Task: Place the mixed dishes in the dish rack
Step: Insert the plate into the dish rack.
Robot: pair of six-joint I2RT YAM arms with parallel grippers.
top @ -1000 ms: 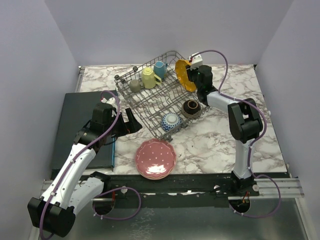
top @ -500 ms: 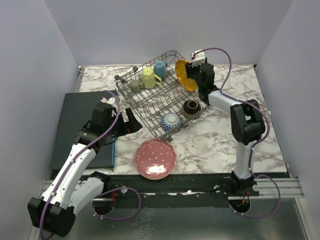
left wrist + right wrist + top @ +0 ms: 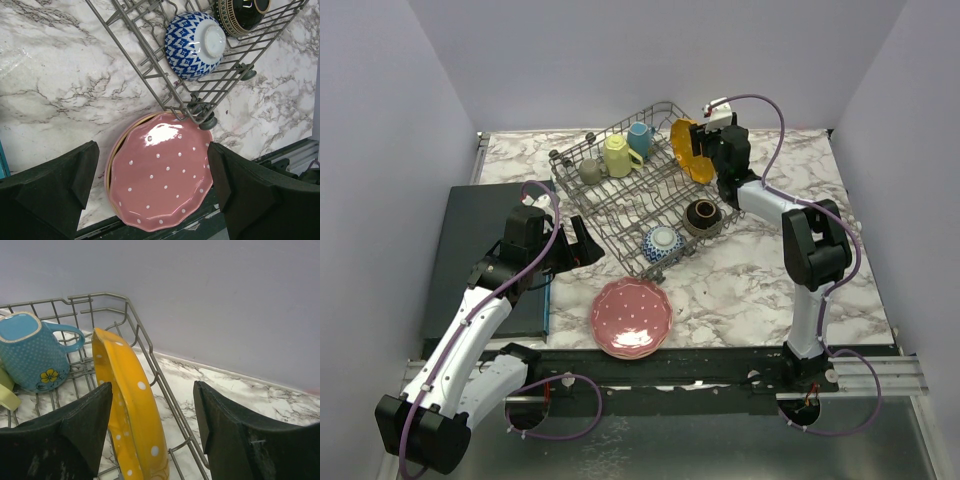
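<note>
Right wrist shows the orange plate upright between parted fingers of the right hand.

Left pincer hangs well above the table, angled forward, jaws spread wide; right pincer is stretched far out, jaws parted.

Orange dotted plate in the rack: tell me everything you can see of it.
The orange plate is glossy yellow-orange with white dots and looks ceramic. It stands on edge, slightly tilted, in the far right corner of the dish rack, beside the blue mug. The open jaws of the right gripper stand either side of it. Whether they touch it cannot be told.
</note>
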